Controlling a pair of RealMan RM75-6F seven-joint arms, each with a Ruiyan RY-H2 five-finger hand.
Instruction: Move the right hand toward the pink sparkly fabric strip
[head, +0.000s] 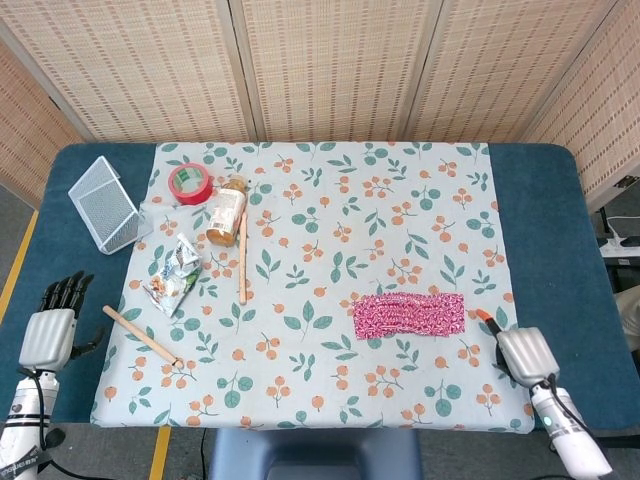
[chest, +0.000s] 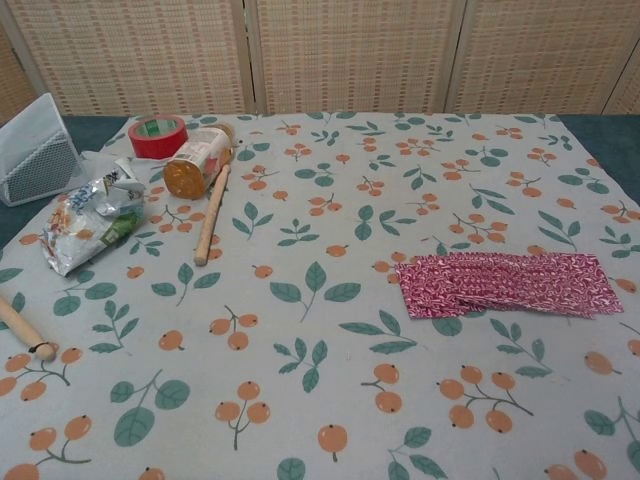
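Note:
The pink sparkly fabric strip (head: 410, 315) lies flat on the floral cloth, right of the middle; the chest view shows this strip (chest: 505, 285) at its right side. My right hand (head: 522, 352) is at the cloth's front right corner, back upward, holding nothing. Its orange fingertip (head: 483, 316) points at the strip's right end, a short gap away. My left hand (head: 50, 325) hovers over the blue table edge at the far left, fingers apart and empty. Neither hand appears in the chest view.
On the left lie a mesh basket (head: 105, 205), a red tape roll (head: 189, 183), a tipped bottle (head: 226, 211), a snack packet (head: 175, 272) and two wooden sticks (head: 242, 258) (head: 140, 335). The blue table (head: 545, 230) borders the cloth.

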